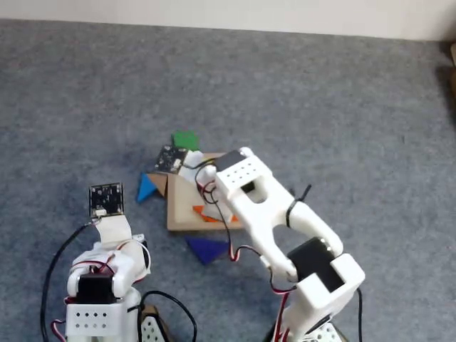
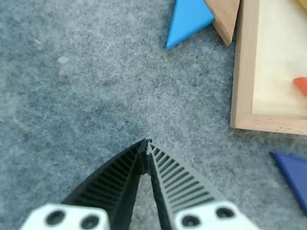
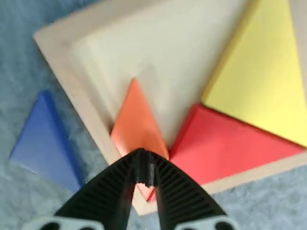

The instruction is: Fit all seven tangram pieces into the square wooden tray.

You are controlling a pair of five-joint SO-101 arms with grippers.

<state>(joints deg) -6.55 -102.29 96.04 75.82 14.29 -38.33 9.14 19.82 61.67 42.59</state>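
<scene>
The square wooden tray (image 3: 86, 103) holds a yellow triangle (image 3: 259, 76), a red piece (image 3: 216, 143) and an orange parallelogram (image 3: 136, 124) whose near corner lies over the tray's rim. My right gripper (image 3: 143, 165) is shut, its tips just above that orange corner; whether they touch it I cannot tell. A dark blue piece (image 3: 45, 139) lies on the carpet outside the rim. My left gripper (image 2: 145, 145) is shut over bare carpet, short of the tray (image 2: 240, 72). A light blue triangle (image 2: 189, 19) and a plain wooden triangle (image 2: 223, 17) lie beside the tray.
From above, the right arm (image 1: 263, 214) covers most of the tray (image 1: 182, 217). A green piece (image 1: 186, 139) lies just beyond it, the light blue triangle (image 1: 146, 187) to its left, the dark blue piece (image 1: 206, 248) in front. Grey carpet surrounds everything.
</scene>
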